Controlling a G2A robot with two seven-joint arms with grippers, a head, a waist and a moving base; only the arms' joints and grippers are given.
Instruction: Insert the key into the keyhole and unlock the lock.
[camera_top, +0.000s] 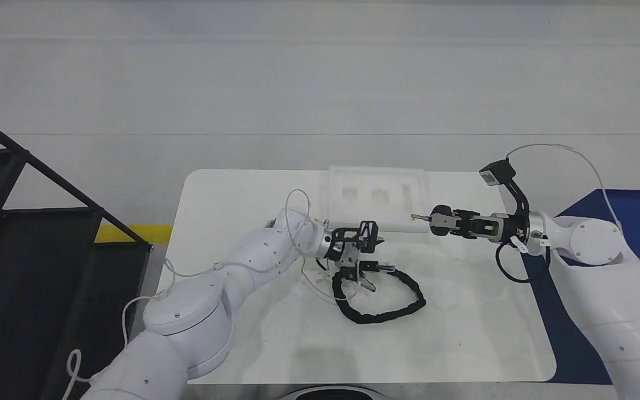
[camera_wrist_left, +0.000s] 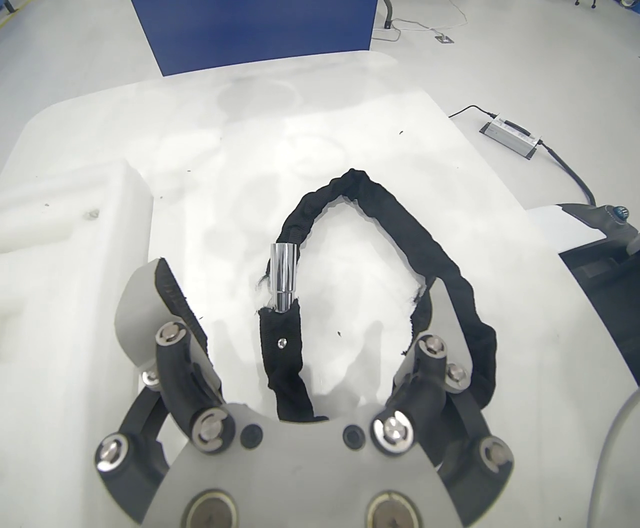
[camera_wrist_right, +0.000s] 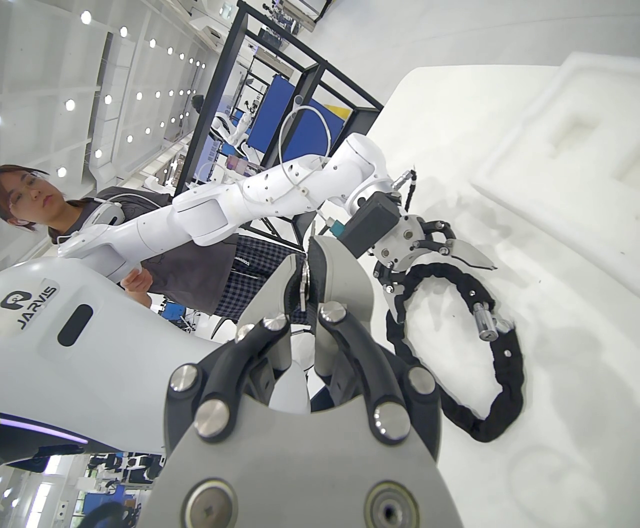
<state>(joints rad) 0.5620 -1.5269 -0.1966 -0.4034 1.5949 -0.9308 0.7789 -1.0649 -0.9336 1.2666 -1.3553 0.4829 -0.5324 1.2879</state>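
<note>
Black fabric sleeves the chain lock (camera_top: 392, 303), which lies in a loop near the middle of the counter (camera_top: 480, 335), a little toward the robot's edge. Its shiny metal barrel (camera_wrist_left: 282, 280) sticks out of one sleeve end and lies flat, meeting the other end of the chain, so the lock looks fastened. The keyhole cannot be made out. The left gripper (camera_wrist_left: 295, 300) sits low over the counter with its jaws spread wide on either side of the sleeve end that carries the barrel, and it has hold of nothing. The right gripper (camera_wrist_right: 305, 270) hangs above the counter nearer the far edge, just to the right of the white foam tray (camera_top: 345, 200). Its jaws are almost closed on the small key (camera_wrist_right: 303, 284), pinched between the pads with the blade pointing toward the left arm. The step in hand seems to be the lead-up to insertion, with the key grasped but well apart from the lock and the lock not yet steadied. The next move likely calls for the left gripper to close on the barrel or the sleeve beside it, turning the keyhole toward the key. The right gripper must then line the blade up with the barrel, because the limp chain would slide if pushed unsupported
</note>
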